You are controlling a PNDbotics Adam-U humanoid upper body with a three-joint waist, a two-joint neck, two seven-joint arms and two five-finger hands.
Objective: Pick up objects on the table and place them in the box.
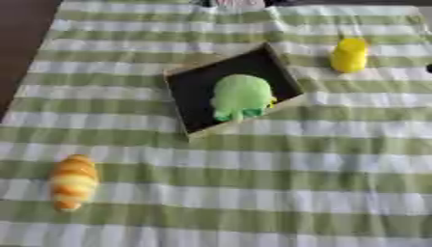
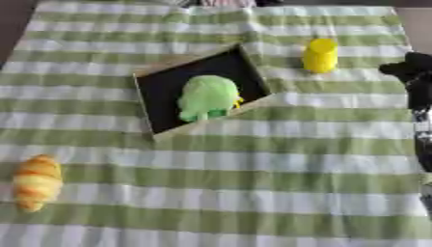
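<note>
Croissant-shaped toy (image 1: 74,181), orange and yellow, lies nearest me on the green-and-white striped tablecloth (image 1: 253,193), low on my left and well apart from everything else. I judge it not yet dealt with.

Further up, around the middle, sits the box (image 1: 182,103), shallow, dark inside with a pale rim, turned askew to the stripes. A green plush toy (image 1: 241,97) already lies in it, toward its right side, so I take one object as placed and two as left.

Beyond the box, to the right, a yellow object (image 1: 349,55) stands on the cloth, near the box but not touching it.

My right hand (image 2: 413,67) shows mostly in the right eye view, at the right edge, level with that yellow object and just beside it. It holds nothing, and its fingers are apart. My left hand is out of sight.

I judge the next step to be the reach for the yellow object: the next move calls for carrying the hand leftward over it and closing round its sides.
</note>
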